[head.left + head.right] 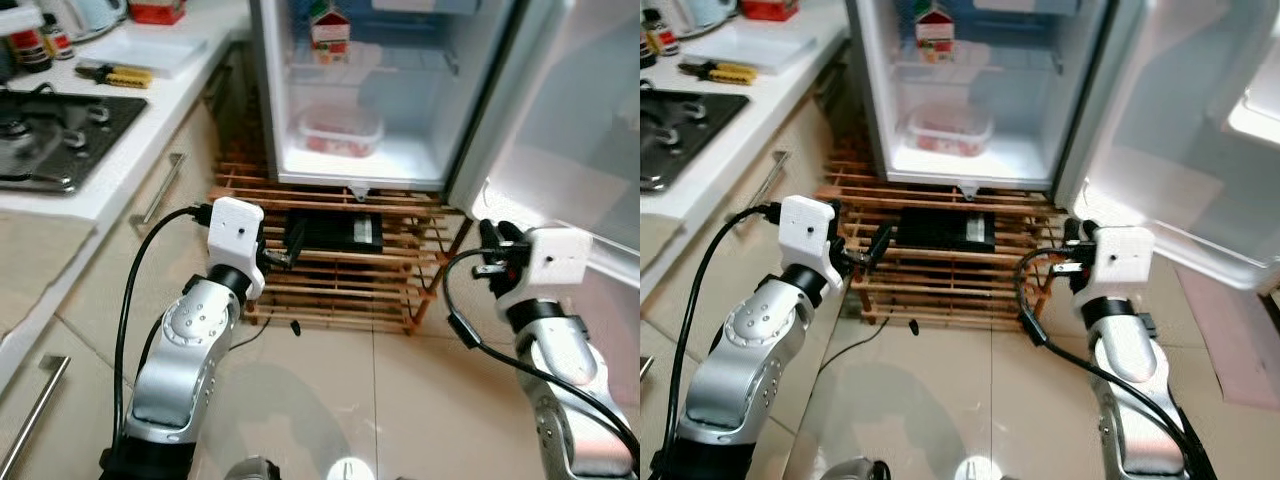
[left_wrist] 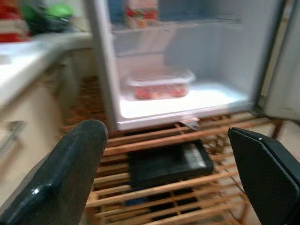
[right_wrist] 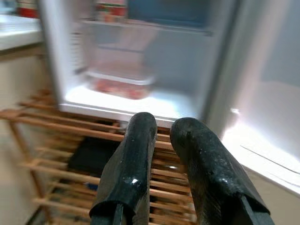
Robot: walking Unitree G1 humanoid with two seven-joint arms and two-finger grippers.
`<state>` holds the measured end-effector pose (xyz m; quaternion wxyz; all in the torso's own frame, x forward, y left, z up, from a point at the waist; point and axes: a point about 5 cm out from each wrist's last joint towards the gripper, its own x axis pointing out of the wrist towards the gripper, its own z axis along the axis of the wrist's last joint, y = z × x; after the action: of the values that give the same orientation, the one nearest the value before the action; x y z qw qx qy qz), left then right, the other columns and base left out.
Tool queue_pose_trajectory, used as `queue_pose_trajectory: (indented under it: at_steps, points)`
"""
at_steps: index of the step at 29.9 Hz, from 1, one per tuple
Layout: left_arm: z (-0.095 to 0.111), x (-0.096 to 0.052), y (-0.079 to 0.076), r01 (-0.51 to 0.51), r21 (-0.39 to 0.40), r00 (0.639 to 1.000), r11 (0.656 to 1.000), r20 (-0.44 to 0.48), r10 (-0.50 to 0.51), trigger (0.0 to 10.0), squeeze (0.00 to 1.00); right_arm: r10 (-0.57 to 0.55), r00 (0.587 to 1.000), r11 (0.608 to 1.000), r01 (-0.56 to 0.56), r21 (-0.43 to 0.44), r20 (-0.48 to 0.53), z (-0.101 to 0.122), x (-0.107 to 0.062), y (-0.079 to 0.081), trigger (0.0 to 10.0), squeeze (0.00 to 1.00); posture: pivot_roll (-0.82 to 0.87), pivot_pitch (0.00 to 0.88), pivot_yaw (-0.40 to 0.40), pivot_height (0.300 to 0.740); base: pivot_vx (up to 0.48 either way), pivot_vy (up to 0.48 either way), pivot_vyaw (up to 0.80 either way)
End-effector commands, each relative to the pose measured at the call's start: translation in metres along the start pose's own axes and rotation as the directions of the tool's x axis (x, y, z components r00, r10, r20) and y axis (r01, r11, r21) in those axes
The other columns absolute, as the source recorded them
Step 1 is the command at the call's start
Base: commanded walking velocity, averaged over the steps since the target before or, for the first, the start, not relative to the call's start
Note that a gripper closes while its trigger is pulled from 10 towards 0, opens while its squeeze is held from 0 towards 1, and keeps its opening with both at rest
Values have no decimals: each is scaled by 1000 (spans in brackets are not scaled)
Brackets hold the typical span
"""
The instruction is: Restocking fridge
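The fridge (image 1: 400, 170) is small and white, its door (image 1: 1200, 170) swung wide open to the right, and it stands on a low wooden slatted rack (image 1: 330, 270). On its lit bottom shelf lies a clear lidded container (image 1: 340, 130) of red food. On the shelf above stands a red and white carton (image 1: 329, 30).

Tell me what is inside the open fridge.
The fridge holds a clear lidded container of reddish food on its floor and a red-and-white carton on the shelf above. Higher up is out of frame.
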<state>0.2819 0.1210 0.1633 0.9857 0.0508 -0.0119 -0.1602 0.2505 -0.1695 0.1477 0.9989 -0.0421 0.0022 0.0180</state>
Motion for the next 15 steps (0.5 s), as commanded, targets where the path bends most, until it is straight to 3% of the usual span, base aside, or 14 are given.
queue_pose_trajectory:
  at_steps: [1,15]
  points:
    - [1,1,-6,8,-2,1000,1000,-4,-8,10000,0,-31,999,999,31,-16,-12,2,-2,-7,10000,0,-14,0,13,740,0,-480,800]
    - [0,0,-1,-10,-14,1000,1000,-28,9,10000,0,11,999,999,-12,-32,-34,-1,0,2,10000,0,-19,0,26,740,0,-480,800]
